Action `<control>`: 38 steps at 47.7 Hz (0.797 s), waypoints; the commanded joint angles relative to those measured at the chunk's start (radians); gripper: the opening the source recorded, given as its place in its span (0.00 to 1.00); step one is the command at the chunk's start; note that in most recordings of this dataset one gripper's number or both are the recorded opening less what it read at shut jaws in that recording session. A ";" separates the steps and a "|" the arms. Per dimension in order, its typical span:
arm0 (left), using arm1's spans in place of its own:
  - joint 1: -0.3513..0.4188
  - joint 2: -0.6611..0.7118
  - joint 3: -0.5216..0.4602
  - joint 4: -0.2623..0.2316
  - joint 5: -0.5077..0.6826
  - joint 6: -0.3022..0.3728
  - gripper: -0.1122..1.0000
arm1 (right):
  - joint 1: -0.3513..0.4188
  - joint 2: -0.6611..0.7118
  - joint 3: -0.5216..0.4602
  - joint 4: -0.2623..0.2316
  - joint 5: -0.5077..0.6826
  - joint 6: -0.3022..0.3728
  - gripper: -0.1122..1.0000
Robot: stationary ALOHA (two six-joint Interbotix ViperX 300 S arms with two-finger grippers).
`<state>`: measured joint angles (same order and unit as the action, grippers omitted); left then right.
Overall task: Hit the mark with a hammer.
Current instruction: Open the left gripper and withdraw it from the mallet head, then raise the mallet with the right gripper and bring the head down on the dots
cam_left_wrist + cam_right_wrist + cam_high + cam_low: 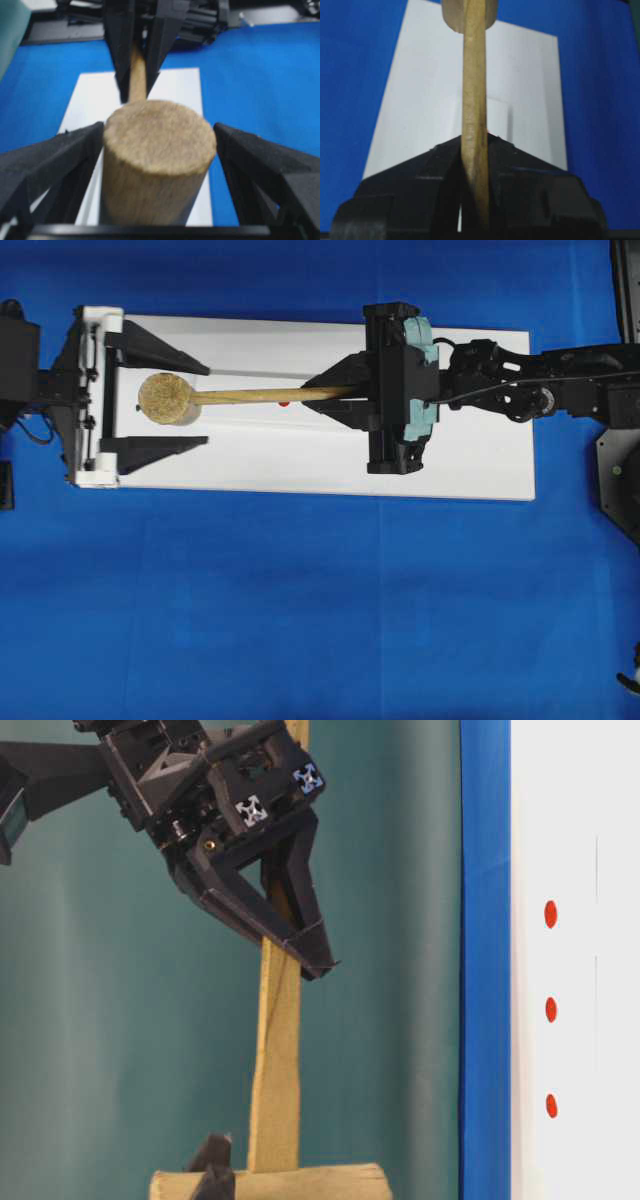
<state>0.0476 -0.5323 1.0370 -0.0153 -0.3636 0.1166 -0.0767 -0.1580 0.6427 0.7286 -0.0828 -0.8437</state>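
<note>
Reaching in from the right, the right gripper [335, 392] is clamped on the handle end of the hammer [240, 396], which stretches level above the white board [470, 460]. The left gripper [165, 398] faces it, fingers spread wide either side of the mallet head without touching. No readable writing shows anywhere.

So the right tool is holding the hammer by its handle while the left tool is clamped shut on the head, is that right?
Not quite: the left tool stands open around the head, as the left wrist view shows. The right tool does hold the hammer by its handle.
</note>
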 commanded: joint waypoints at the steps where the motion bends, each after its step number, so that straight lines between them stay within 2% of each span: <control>1: 0.011 -0.051 0.012 0.000 0.015 0.002 0.92 | -0.002 -0.035 -0.008 0.017 0.009 0.002 0.12; 23: 0.012 -0.451 0.150 -0.002 0.342 -0.003 0.91 | -0.002 -0.114 0.072 0.054 0.017 0.003 0.12; 30: 0.012 -0.538 0.166 0.000 0.433 -0.002 0.91 | -0.002 -0.117 0.080 0.066 0.020 0.003 0.12; 38: 0.012 -0.566 0.176 0.000 0.465 -0.002 0.91 | -0.002 -0.115 0.081 0.067 0.023 0.003 0.12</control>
<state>0.0583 -1.0999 1.2210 -0.0153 0.0982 0.1166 -0.0798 -0.2454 0.7378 0.7915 -0.0568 -0.8437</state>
